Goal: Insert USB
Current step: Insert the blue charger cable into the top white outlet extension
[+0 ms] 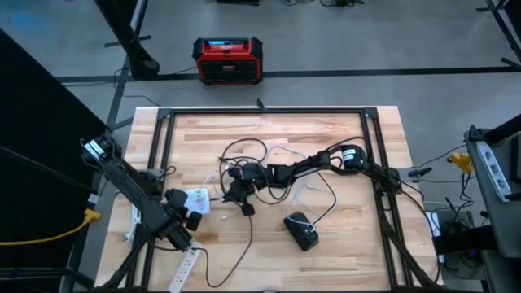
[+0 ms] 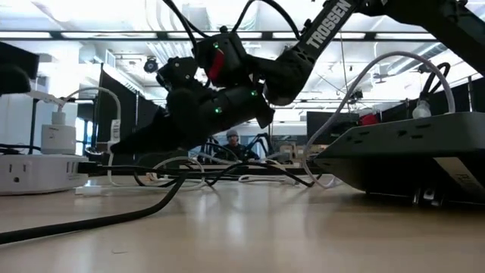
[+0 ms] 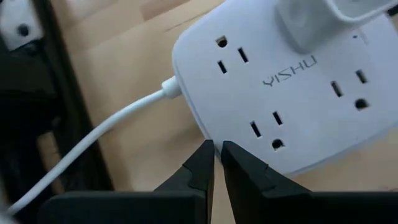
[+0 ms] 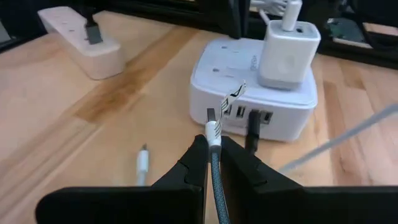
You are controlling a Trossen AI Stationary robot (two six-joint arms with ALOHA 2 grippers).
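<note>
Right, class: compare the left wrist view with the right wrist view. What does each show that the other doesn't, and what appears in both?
Only the left wrist view clearly shows the white power hub's top face with its wall outlets and its white cord, with the shut left gripper at its edge.

Only the right wrist view shows the hub's side USB ports, the right gripper shut on a braided USB cable aimed at them, a loose white connector and a beige power strip.

Both show the hub, the white charger plugged into it, and the wooden table.
</note>
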